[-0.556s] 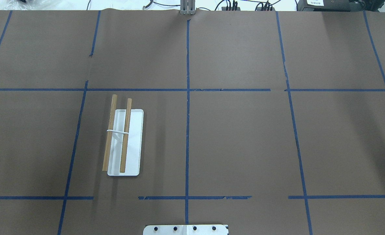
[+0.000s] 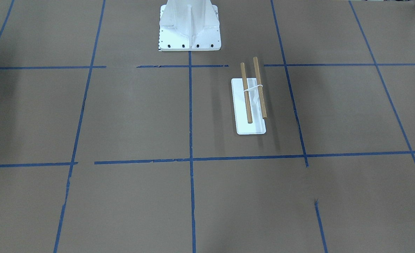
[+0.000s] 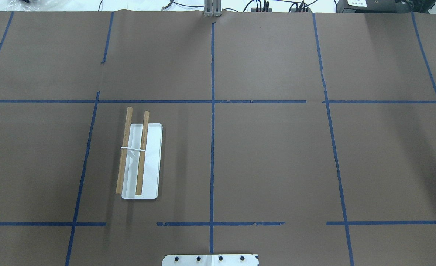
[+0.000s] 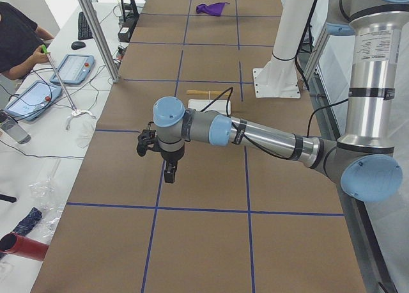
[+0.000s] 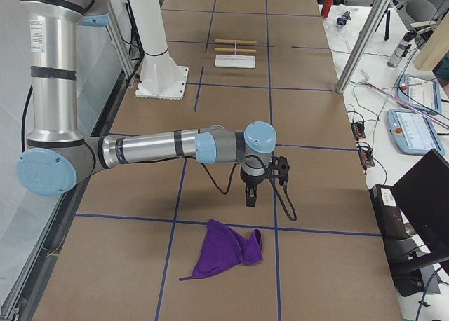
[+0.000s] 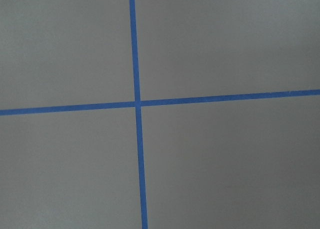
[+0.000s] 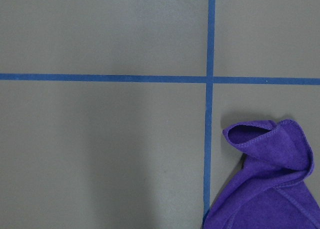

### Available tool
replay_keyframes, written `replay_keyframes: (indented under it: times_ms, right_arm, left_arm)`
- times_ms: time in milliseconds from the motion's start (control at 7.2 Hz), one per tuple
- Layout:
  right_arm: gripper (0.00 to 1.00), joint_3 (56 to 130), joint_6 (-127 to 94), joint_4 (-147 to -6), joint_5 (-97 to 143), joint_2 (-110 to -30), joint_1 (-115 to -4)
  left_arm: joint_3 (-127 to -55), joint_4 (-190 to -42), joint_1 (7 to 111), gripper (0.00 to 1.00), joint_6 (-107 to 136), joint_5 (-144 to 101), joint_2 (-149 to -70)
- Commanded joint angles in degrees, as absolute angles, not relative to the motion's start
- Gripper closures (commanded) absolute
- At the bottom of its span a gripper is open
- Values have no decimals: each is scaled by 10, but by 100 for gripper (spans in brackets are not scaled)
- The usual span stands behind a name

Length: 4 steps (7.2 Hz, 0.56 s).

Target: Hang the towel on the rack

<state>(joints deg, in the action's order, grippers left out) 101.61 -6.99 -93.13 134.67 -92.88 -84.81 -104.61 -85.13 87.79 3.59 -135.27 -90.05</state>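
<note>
Rack (image 3: 152, 166) sits at 9 o'clock of table (image 3: 277, 166) centre in overhead, dowels (image 3: 141, 170) bare, likely within left-arm reach. Left gripper (image 4: 168, 174) hangs over bare table. Right gripper (image 5: 250, 199) hangs with towel (image 5: 226, 254) crumpled on table at its 7 o'clock, untouched, probably pre-grasp. Finger state, both: can't tell, side views only. Towel outside overhead frame; right wrist cam crops it at 5 o'clock.

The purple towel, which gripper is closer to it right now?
Right. The right gripper hangs just short of the towel; the left gripper is far off, beyond the rack.
</note>
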Motion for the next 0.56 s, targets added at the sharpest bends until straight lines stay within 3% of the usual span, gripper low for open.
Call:
replay_keyframes:
  times_ms: [0, 417]
  right_arm:
    - [0, 1021, -70, -904, 1347, -930, -848]
    - [0, 1025, -71, -842, 1341, -930, -828]
  left_arm:
    - [-1046, -874, 877, 0, 36, -1354, -900]
    - [-1041, -912, 875, 0, 36, -1354, -898]
